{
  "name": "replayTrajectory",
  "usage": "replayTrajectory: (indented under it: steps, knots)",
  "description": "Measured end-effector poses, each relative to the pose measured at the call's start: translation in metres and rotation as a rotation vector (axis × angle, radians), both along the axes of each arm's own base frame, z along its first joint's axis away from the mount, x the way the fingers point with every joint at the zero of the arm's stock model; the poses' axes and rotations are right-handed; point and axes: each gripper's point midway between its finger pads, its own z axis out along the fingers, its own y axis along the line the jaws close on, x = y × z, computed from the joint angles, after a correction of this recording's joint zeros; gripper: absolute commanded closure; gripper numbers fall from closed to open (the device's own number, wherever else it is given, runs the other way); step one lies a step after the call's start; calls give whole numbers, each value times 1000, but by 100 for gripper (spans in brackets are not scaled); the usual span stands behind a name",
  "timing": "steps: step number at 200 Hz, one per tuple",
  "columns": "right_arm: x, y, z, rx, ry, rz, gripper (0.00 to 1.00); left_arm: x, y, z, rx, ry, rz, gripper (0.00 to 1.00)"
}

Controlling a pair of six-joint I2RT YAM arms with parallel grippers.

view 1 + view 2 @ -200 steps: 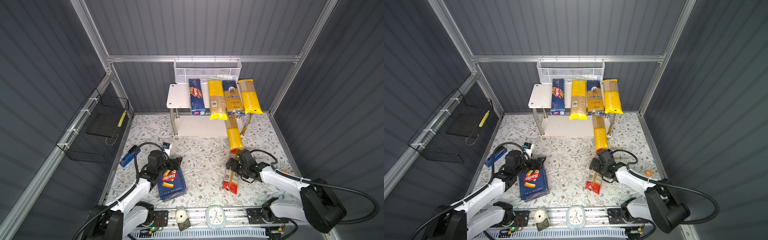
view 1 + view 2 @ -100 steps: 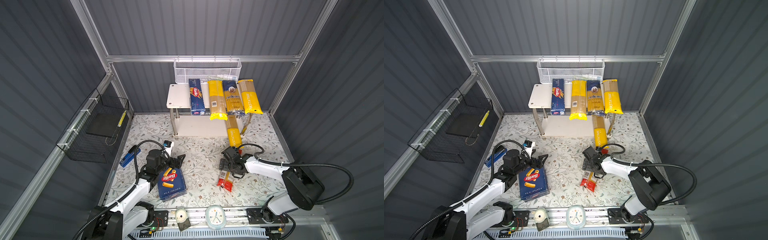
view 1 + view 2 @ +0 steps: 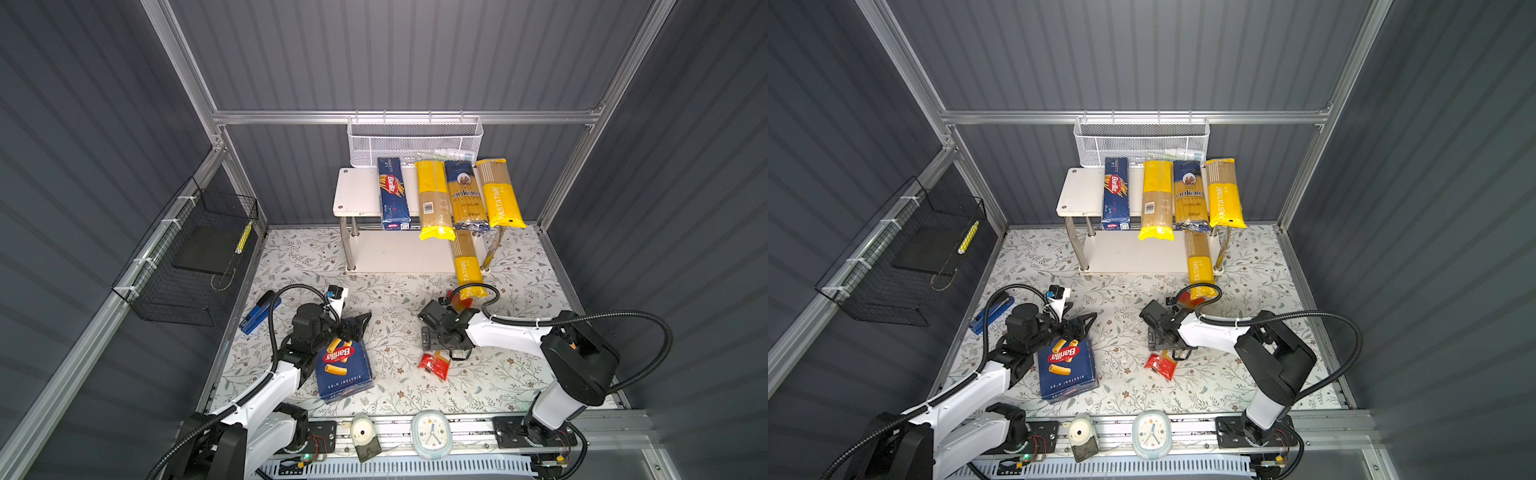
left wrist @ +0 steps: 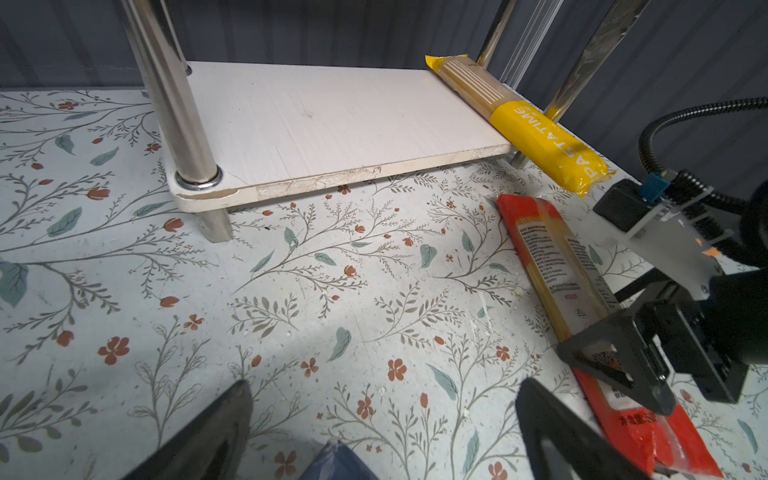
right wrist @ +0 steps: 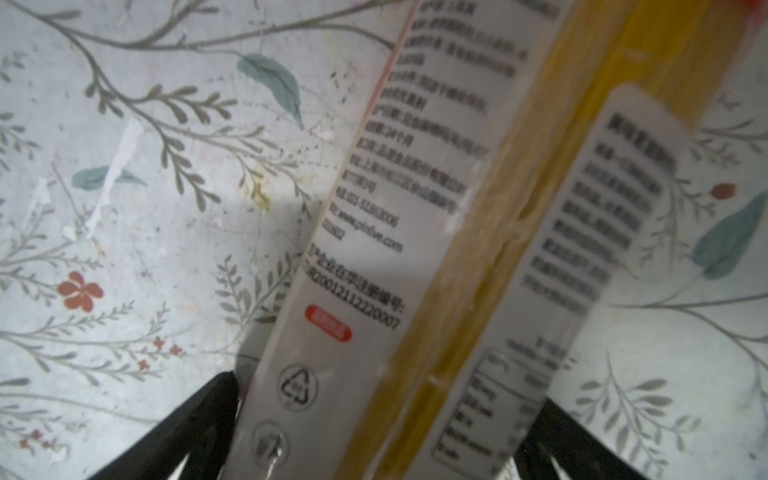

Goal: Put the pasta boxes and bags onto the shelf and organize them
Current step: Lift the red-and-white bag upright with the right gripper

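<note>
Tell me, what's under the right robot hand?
A long red plastic spaghetti bag lies on the flowery table under the open right hand. From above, the hand covers the bag's middle.

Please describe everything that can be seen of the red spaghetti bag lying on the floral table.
The red bag is a long, narrow plastic packet with red ends, a clear middle showing yellow spaghetti, and white labels of printed text. It lies flat on the floral tabletop, slanted, in front of the shelf and not on it. The right gripper hovers over its middle, jaws open on either side; whether they touch it cannot be told.
</note>
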Motion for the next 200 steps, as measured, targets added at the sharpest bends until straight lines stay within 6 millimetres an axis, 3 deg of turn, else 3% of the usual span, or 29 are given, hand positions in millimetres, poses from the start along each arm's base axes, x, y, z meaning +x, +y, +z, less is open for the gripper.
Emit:
replayTrajectory:
  steps: [56, 90, 122, 200]
  knots:
    - [-30, -37, 11, -17, 4, -4, 1, 1, 0, 2, -3, -9, 0, 0]
    - [-41, -37, 28, 107, -39, 9, 1, -1, -3, 2, -10, -6, -19, 1]
    - [-37, -37, 46, 140, -97, 12, 1, -1, -3, 2, -11, -5, -21, 0]
    - [-23, -33, 25, 88, -83, 15, 1, -2, -4, 3, -13, -7, -24, 0]
